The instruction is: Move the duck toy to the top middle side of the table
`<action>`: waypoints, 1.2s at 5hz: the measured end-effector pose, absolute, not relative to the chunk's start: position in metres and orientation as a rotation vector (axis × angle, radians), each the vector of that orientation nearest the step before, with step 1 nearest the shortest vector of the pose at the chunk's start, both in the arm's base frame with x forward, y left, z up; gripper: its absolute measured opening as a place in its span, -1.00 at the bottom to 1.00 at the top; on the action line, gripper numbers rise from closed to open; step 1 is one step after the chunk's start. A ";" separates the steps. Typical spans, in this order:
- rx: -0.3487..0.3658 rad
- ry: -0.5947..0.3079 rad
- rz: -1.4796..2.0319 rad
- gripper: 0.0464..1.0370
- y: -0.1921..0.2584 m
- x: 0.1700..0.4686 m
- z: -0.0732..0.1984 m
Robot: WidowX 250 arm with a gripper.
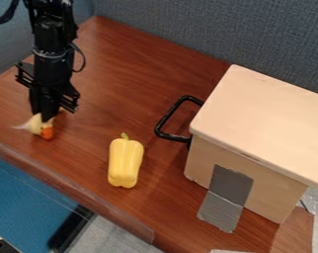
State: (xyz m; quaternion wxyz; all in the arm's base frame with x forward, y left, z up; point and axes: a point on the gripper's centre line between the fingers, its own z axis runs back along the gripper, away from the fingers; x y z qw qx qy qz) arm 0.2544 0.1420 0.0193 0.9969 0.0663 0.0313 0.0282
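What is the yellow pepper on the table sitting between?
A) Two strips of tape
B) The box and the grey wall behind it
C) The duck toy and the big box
C: the yellow pepper lies with the duck toy on one side and the box on the other.

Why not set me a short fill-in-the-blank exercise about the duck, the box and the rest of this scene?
The gripper is at the duck, towards the ____ edge of the picture.
Between the duck and the box lies a yellow ____.
The handle on the box is ____ in colour.
Grey tape runs from the box's side down onto the ____.

Missing words: left; pepper; black; table.
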 end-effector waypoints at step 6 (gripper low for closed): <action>0.025 -0.093 -0.034 -0.93 0.085 0.406 0.048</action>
